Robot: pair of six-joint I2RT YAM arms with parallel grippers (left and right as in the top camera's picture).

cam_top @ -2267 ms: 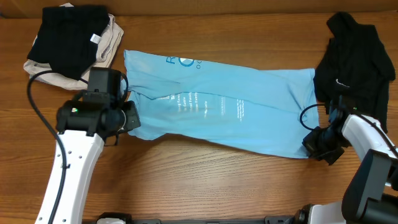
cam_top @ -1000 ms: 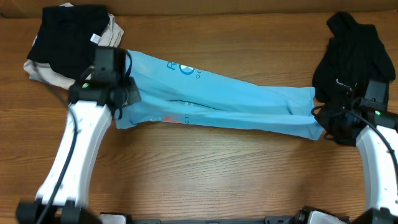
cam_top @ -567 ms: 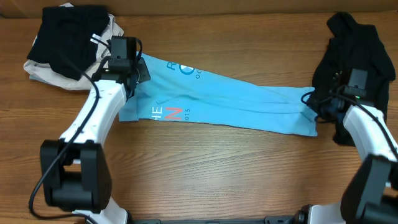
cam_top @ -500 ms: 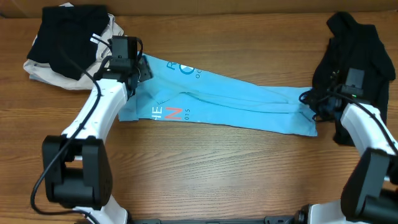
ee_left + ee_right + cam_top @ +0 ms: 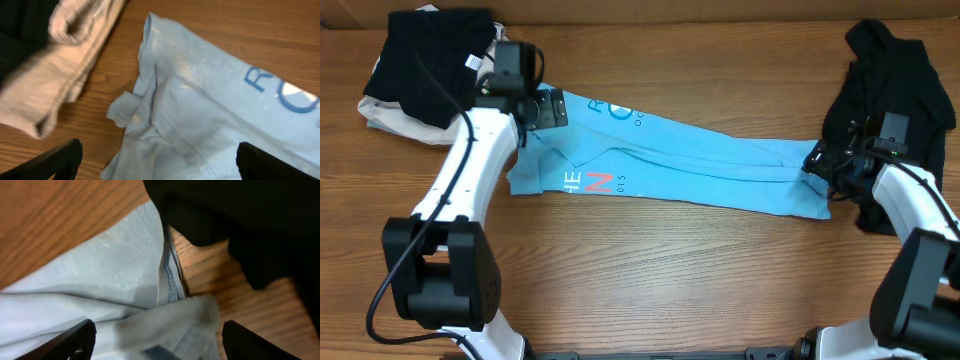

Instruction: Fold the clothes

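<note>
The light blue T-shirt (image 5: 700, 165) is laid as a long narrow band across the middle of the wooden table (image 5: 650, 290); its long axis is run from near the far left corner towards the right edge, and is slanted slightly towards the near edge at its right end. White and pink lettering (image 5: 590, 182) is seen by its left end; which end is the neck cannot be told. A stitched edge (image 5: 167, 275) is shown at the right end in the right wrist view.

The left gripper (image 5: 545, 108) is held over the shirt's left end; its fingers (image 5: 55, 162) are spread wide, with nothing between them. The right gripper (image 5: 817, 165) is set at the right end, likewise spread and released, with cloth below it.

A black top (image 5: 890, 80) is heaped at the far right corner; a black garment (image 5: 425, 60) is laid on a beige one (image 5: 395, 120) at the far left corner. The tabletop is brown and grained; beyond the far edge only a pale tan strip (image 5: 670, 8) is seen.
</note>
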